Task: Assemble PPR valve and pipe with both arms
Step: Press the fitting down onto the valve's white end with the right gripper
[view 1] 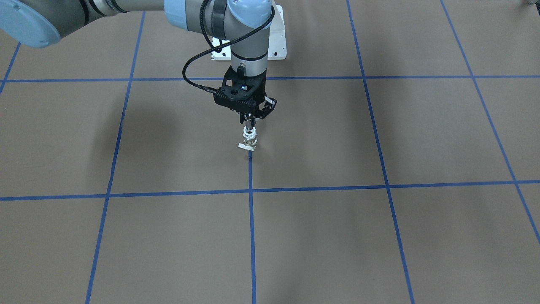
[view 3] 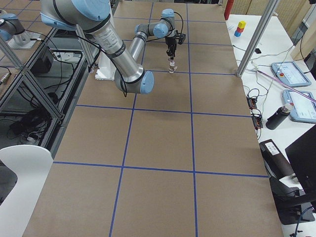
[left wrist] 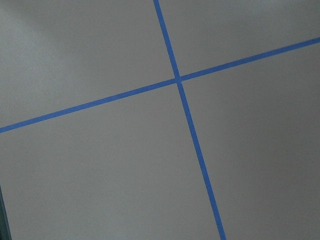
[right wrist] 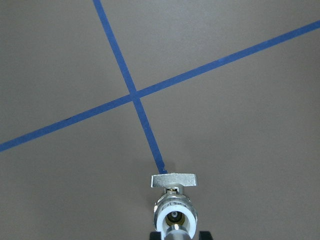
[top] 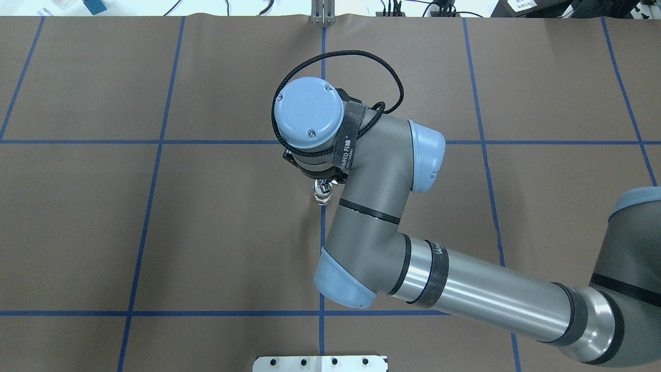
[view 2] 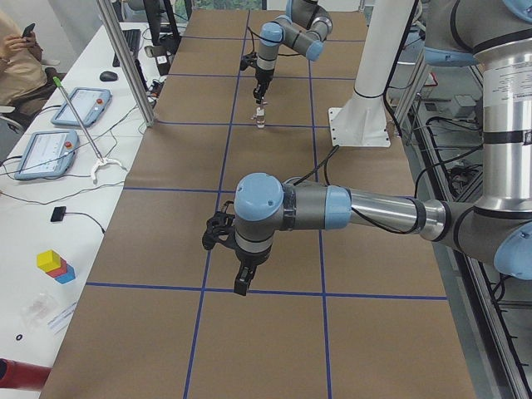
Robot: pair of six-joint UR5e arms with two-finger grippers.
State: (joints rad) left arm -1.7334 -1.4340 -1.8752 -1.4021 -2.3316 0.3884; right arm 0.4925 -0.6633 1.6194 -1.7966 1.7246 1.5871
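A: Looking for the little stubby valve (view 1: 249, 138) with the brassy metal middle and white plastic ends. Where is it?
B: It stands upright on the brown bench (view 1: 379, 236), on a blue tape line (view 1: 252, 219).
A: What is over it?
B: The black right tool (view 1: 250, 122) hangs straight over it. It is closed on the tiny shiny silver pipe (right wrist: 175, 231), and the pipe is just above the valve's top white ring.
A: And the black left tool (view 2: 242, 285)?
B: It hangs over the bench, well apart from the valve. I cannot tell if it is open or closed.
A: Is anything in the way?
B: Yes. From above, the fat grey right arm (top: 372, 206) hides its own tool and most of the valve. A white pedestal (view 2: 364, 100) stands on the bench near the valve. Coloured blocks (view 2: 54, 263) lie on a white side table (view 2: 21, 241).
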